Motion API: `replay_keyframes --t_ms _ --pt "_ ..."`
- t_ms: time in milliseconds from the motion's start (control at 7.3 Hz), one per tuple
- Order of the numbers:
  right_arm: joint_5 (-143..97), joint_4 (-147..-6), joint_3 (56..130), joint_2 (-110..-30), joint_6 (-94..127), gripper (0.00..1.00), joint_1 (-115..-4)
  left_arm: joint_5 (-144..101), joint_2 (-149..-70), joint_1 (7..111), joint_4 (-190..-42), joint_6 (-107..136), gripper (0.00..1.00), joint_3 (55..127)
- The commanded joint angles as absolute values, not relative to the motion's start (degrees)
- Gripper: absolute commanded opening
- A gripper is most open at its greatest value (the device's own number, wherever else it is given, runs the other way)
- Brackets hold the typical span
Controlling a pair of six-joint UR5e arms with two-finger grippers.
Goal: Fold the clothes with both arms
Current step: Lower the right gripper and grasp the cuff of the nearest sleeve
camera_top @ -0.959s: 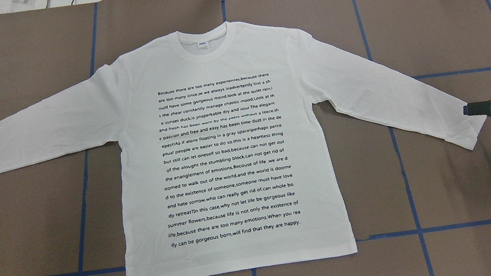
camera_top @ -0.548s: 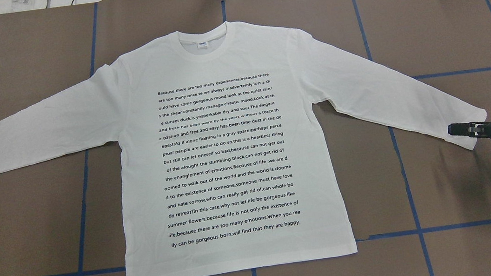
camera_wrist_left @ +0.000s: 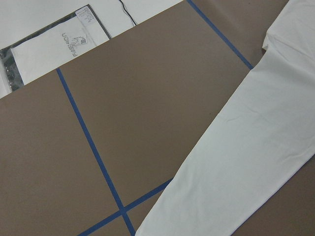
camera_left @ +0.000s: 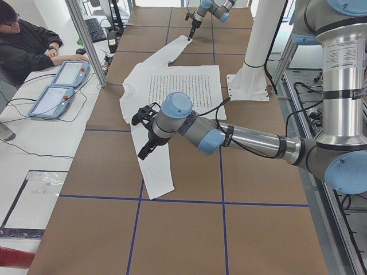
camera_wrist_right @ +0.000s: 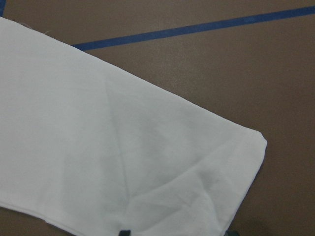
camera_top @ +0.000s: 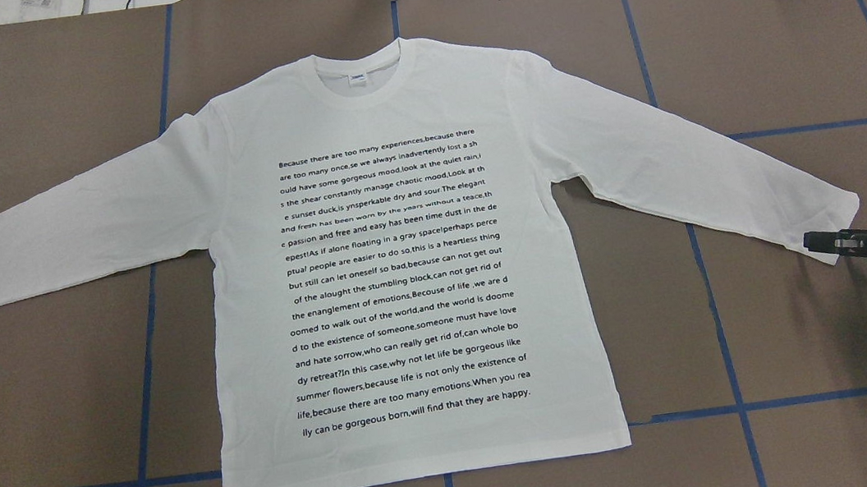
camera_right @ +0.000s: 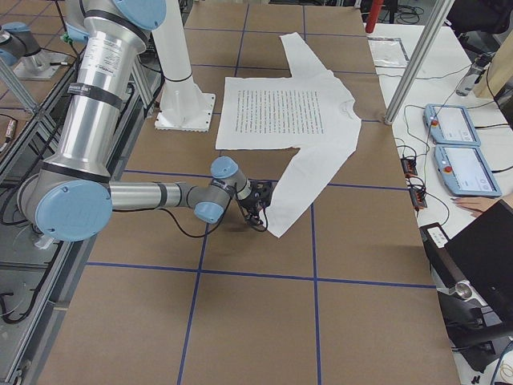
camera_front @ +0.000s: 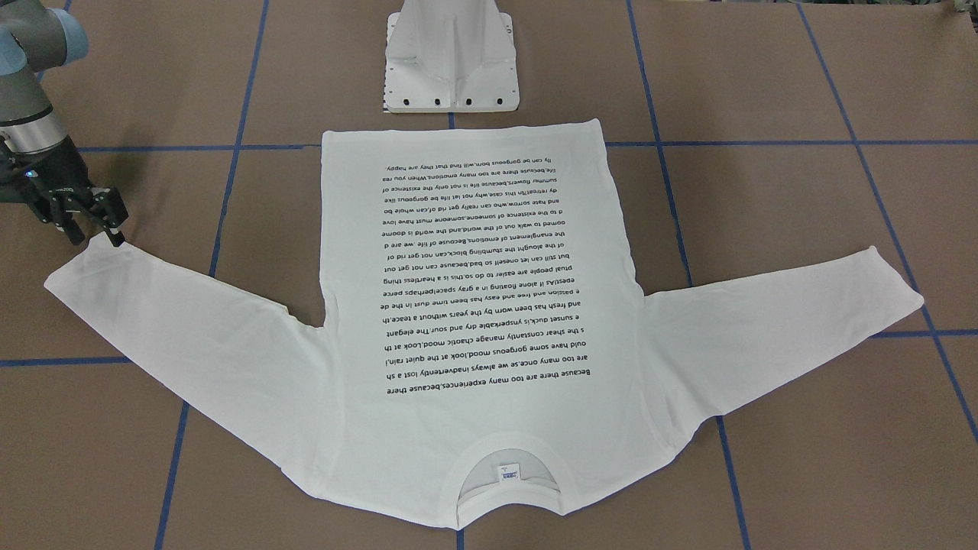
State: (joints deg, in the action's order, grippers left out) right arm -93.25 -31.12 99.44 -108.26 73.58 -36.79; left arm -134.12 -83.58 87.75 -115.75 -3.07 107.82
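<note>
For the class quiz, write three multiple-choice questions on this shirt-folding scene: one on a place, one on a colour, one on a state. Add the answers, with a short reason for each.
1. Where is the right gripper?
A. At the neckline
B. At the cuff of the sleeve on the robot's right
C. At the bottom hem

2. What colour are the tape lines on the table?
A. Blue
B. Red
C. Yellow

3. How does the T-shirt lie?
A. Folded in half
B. Bunched in a heap
C. Flat, text side up, both sleeves spread

Answers:
1 B: the overhead view shows the open jaws at that sleeve's end.
2 A: blue lines cross the brown surface in a grid.
3 C: the whole printed front and both sleeves show, unfolded.
</note>
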Motion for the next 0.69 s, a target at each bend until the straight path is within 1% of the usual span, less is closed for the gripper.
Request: replay_keyframes --t_ms 0,137,274,548 --pt "-93.0 -30.8 99.1 -108.3 73.4 0.39 -36.6 -134.1 -83.5 87.8 -115.8 -3.1 1.0 107.8" --pt "-93.0 -30.8 99.1 -108.3 73.2 0.14 -36.6 -134.1 -83.5 87.8 -115.8 -3.1 1.0 107.8" --pt "-93.0 -30.8 99.1 -108.3 73.0 0.0 -36.6 -134.1 -83.5 87.8 -115.8 -3.2 1.0 107.9" --pt "-93.0 -30.8 100.0 -108.2 72.8 0.0 -36.7 -134.1 -83.5 87.8 -115.8 -3.1 1.0 108.0"
